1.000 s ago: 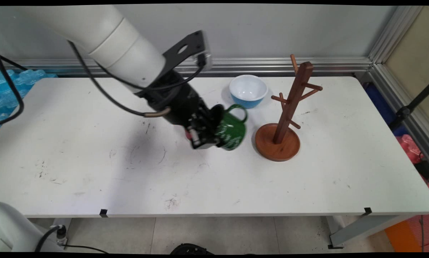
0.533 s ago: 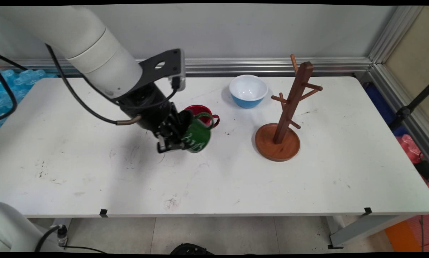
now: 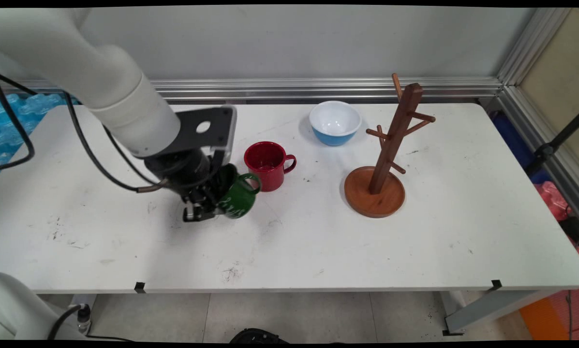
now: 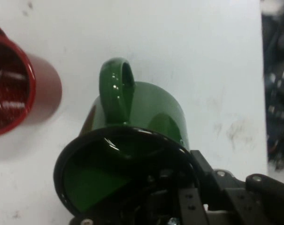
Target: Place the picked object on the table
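- Leftward I have carried the green mug (image 3: 238,199): a second ago it hung close to the wooden mug tree (image 3: 385,150), and now it sits off the left side of the red mug (image 3: 267,165), which my arm was covering then and which now shows in full.
- Green mug: it is tilted, its handle up and toward the red mug, its mouth turned back at my hand, and it hangs over the left-centre of the white table (image 3: 318,241). In the hand view its black rim and green inside fill the lower middle, with the handle arching above (image 4: 118,89).
- My gripper (image 3: 207,205) is clamped on the green mug's rim; one finger reaches inside the mouth and the other lies against the outer wall, so the jaws stand only as far apart as the wall is thick.
- Whether the mug's base touches the tabletop I cannot tell.
- Red mug: upright on the table just beside the green one, handle pointing right; in the hand view it appears at the left edge (image 4: 12,84), apart from the green mug.
- A blue bowl (image 3: 335,123) with a white inside stands farther back, between the red mug and the mug tree, which stands on its round base at the right.
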You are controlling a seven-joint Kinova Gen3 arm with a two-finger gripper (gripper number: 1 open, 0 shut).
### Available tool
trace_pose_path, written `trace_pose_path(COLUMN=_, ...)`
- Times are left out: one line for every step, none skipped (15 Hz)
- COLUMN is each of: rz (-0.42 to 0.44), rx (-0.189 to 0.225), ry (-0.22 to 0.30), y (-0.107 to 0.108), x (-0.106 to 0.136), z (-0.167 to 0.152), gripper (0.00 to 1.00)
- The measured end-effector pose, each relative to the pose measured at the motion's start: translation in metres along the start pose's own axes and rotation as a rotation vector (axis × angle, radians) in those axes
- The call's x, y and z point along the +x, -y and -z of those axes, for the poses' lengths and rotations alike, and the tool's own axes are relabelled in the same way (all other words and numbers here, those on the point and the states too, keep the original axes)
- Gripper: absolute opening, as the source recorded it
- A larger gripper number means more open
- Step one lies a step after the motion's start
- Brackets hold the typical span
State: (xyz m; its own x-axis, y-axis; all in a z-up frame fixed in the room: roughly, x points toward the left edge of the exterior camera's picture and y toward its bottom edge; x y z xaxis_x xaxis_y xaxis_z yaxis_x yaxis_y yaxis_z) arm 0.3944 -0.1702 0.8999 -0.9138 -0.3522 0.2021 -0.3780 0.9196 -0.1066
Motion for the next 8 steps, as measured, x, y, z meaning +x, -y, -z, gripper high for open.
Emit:
trace_pose_path(rz=-0.014, rx=0.003, ry=0.014, y=0.000, x=-0.002, z=-0.003, gripper=0.00)
trace_pose_path(rz=-0.035, rx=0.006, ry=0.034, y=-0.001, x=-0.006, z=-0.007, gripper=0.00)
trace_pose_path(rz=-0.058, rx=0.012, ry=0.056, y=-0.001, x=-0.009, z=-0.011, gripper=0.00)
trace_pose_path(rz=-0.076, rx=0.018, ry=0.073, y=-0.002, x=-0.012, z=-0.015, gripper=0.00)
trace_pose_path(rz=-0.097, rx=0.025, ry=0.091, y=-0.002, x=-0.015, z=-0.019, gripper=0.00)
trace_pose_path(rz=-0.116, rx=0.032, ry=0.108, y=-0.002, x=-0.017, z=-0.023, gripper=0.00)
trace_pose_path(rz=-0.131, rx=0.037, ry=0.121, y=-0.003, x=-0.019, z=-0.026, gripper=0.00)
trace_pose_path(rz=-0.148, rx=0.041, ry=0.136, y=-0.004, x=-0.021, z=-0.030, gripper=0.00)
